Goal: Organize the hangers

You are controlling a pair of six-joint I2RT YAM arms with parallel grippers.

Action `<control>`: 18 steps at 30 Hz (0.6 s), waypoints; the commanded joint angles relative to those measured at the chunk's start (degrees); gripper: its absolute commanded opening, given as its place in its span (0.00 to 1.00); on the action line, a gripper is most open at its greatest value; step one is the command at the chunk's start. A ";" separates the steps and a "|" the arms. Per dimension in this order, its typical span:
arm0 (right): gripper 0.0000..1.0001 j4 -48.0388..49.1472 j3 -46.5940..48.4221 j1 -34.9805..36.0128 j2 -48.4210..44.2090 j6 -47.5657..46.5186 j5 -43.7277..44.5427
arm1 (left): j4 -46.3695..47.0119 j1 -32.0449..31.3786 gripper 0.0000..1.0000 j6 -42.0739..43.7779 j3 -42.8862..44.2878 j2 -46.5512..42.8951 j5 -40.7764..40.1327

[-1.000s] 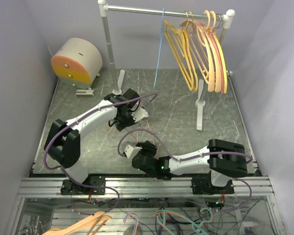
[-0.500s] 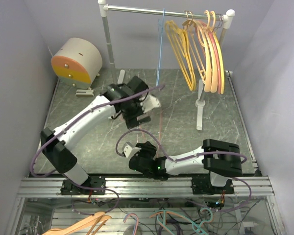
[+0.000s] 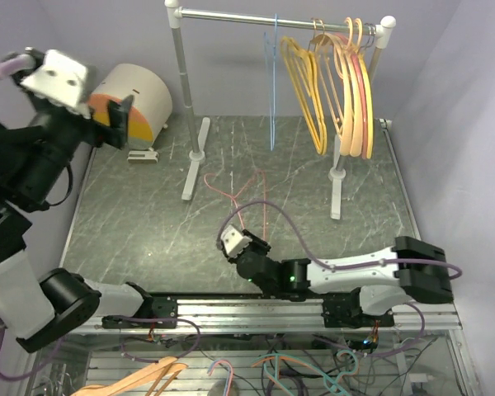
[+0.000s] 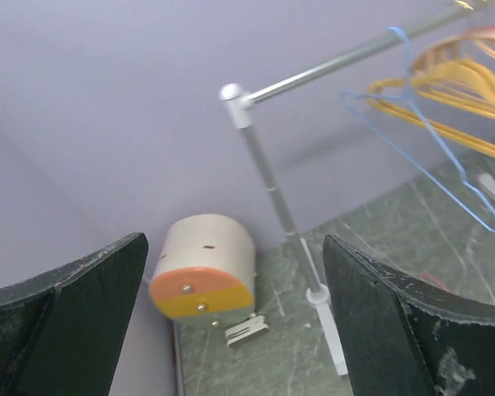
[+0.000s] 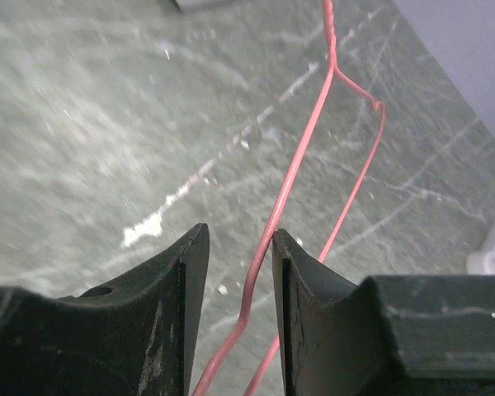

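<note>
Left gripper (image 4: pixel 233 243) had risen clear of the table (image 3: pixel 148 223), jaws spread wide; right gripper (image 5: pixel 239 235) held the red wire hanger (image 5: pixel 297 165), jaws narrowly parted.

Five thick plastic hangers or so hang bunched by their hooks at the right end of the rail (image 3: pixel 231 14): yellow hangers (image 3: pixel 308 91) on the left of the bunch, peach-orange hangers (image 3: pixel 349 99) beside them, and a pink hanger (image 3: pixel 364 91) among the latter. A blue wire hanger (image 3: pixel 272 99) hangs alone just left of the bunch, edge-on to the top camera. A red wire hanger (image 5: pixel 297 165) is held over the table (image 3: pixel 148 223), near its middle, with its near part gripped between the parted fingers of the right gripper (image 5: pixel 238 235). Orange hangers (image 3: pixel 140 379) lie below the near frame.
</note>
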 commanded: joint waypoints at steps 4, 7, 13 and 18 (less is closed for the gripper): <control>0.00 8.62 -3.26 -0.82 -13.47 5.35 -11.65 | 7.61 10.76 0.99 -7.12 -7.40 0.43 -18.02; 0.00 10.56 -3.82 -1.20 -16.90 5.90 -15.64 | 9.79 14.20 0.99 -8.92 -10.26 -1.33 -21.38; 0.00 14.82 -1.85 -2.20 -20.32 5.47 -17.84 | 10.54 19.22 0.99 -10.65 -12.50 -3.73 -21.93; 0.00 14.95 7.91 -2.25 -15.01 2.27 -5.79 | 10.61 20.12 0.99 -10.73 -11.61 -4.43 -22.61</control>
